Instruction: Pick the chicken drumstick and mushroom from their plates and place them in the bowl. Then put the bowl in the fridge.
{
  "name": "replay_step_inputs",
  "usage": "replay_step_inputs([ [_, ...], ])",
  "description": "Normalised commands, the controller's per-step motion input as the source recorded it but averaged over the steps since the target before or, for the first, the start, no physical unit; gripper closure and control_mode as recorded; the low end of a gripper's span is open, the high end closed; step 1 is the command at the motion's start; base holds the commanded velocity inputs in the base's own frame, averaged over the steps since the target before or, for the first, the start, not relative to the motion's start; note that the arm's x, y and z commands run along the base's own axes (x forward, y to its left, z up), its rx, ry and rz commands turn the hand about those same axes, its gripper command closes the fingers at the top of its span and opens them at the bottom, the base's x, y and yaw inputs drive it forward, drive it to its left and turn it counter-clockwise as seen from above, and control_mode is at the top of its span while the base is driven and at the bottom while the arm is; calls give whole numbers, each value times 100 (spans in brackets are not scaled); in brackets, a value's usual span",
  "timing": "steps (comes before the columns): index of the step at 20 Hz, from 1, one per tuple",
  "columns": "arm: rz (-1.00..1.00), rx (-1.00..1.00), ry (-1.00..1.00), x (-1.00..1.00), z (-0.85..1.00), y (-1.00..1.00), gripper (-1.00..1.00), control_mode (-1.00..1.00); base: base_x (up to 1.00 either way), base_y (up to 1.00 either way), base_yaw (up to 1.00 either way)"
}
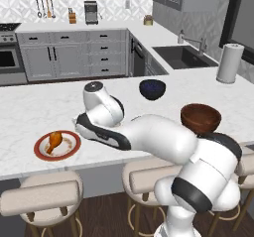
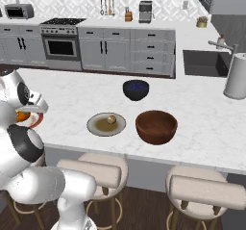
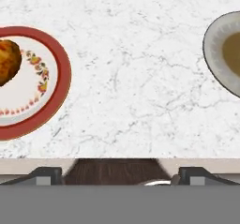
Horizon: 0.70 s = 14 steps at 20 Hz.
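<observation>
Here we hover over bare marble with the gripper (image 3: 115, 174) spread wide and empty.

The chicken drumstick (image 1: 54, 141) lies on the red-rimmed plate (image 3: 60, 96) at the hand view's left edge, so we judge the next move is a sideways shift that way; its plump end shows there, its long axis runs out of frame. The mushroom (image 2: 111, 119) sits on the grey-olive plate (image 2: 98, 126), just beside the brown bowl (image 2: 156, 126). We can read no writing anywhere.

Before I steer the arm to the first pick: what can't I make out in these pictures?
- Grey-olive plate: hidden by the white arm in the left base view; cut by the right edge in the hand view.
- Golden-orange chicken drumstick: cut by the left edge in the hand view.
- Red-rimmed plate: mostly behind the arm in the right base view.
</observation>
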Motion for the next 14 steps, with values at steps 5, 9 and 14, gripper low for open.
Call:
replay_step_inputs([
  [5, -5, 1, 3, 48, -27, 100, -100, -100, 0, 0, 0],
  [9, -2, 2, 6, 47, -25, 94, -100, -100, 0, 0, 0],
  [14, 0, 0, 2, 13, -7, 19, -100, -100, 0, 0, 0],
])
